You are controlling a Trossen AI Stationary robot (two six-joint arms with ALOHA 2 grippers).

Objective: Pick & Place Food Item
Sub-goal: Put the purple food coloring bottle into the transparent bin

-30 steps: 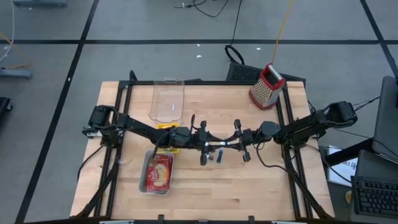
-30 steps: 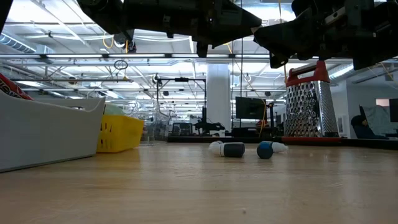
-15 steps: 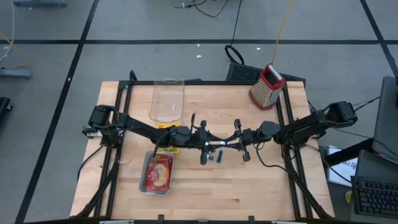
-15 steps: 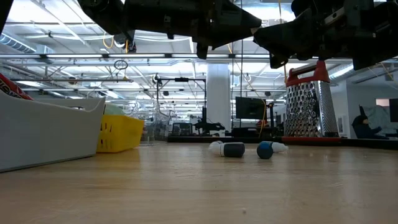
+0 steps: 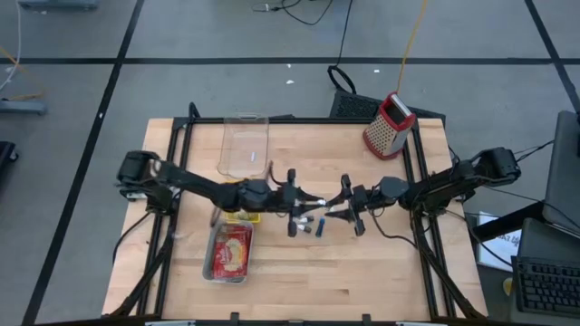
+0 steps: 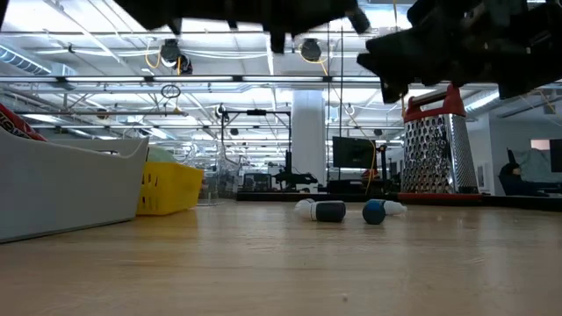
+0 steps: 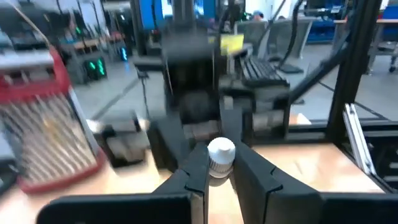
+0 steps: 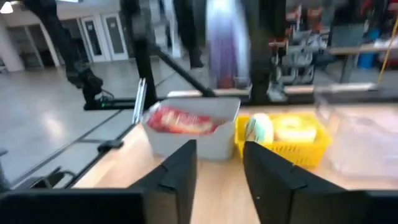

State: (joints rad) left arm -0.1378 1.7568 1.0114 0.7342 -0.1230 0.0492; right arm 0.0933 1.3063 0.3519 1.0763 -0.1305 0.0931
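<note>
While your left gripper (image 7: 220, 157) is pinched on a small white-topped item (image 7: 221, 148), held above the middle of the table (image 5: 362, 272), your right gripper (image 8: 220, 149) faces it close by with its fingers spread and nothing between them. You can likely treat the item as light, hard and smooth, so it may slip or swivel in a tip-only pinch. Take it across the body just below the white top, square between the pads, with a modest squeeze, before carrying it toward the grey tub (image 8: 186, 142) or yellow basket (image 8: 292, 150).
</note>
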